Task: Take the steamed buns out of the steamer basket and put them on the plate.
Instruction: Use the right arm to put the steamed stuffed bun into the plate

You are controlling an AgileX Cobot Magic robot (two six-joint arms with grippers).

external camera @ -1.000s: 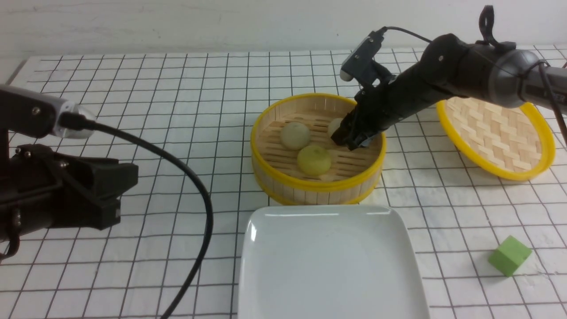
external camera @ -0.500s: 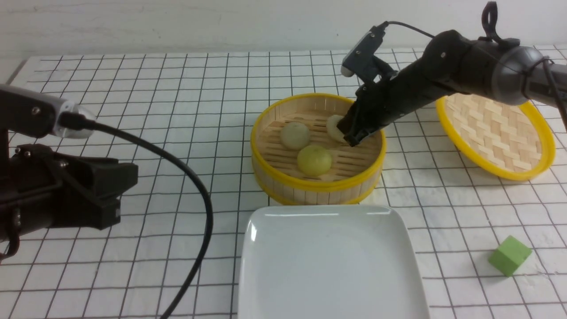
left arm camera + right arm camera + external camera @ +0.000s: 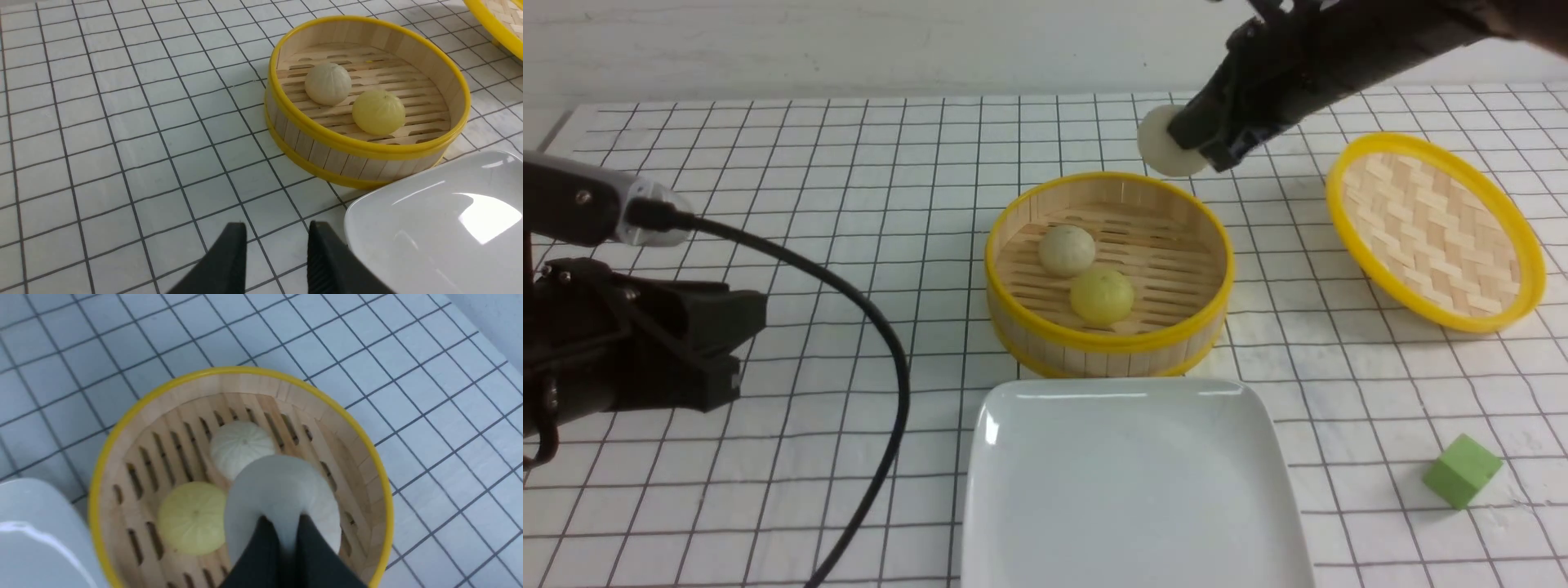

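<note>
Front view: a white bench (image 3: pixel 768 163) ruled with a black grid meets a plain pale wall (image 3: pixel 849 41). The round, slatted bamboo steamer basket (image 3: pixel 1107 347), yellow-rimmed, holds 2 domed buns, a pale bun (image 3: pixel 1067 249) and a yellow bun (image 3: pixel 1102 295). The glossy white plate (image 3: pixel 1131 490) lies just in front. The right fingers (image 3: pixel 1205 131) grip a third bun (image 3: pixel 1160 151) in the air above the basket's far rim.

Left wrist view: the left fingers (image 3: pixel 235 261) stand apart over the grid.

Right wrist view: the third bun, smooth and pale, is pinched at its edge.

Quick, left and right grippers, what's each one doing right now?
Left gripper: open, holding nothing.
Right gripper: closed on a pale bun, held up over the steamer basket.
</note>
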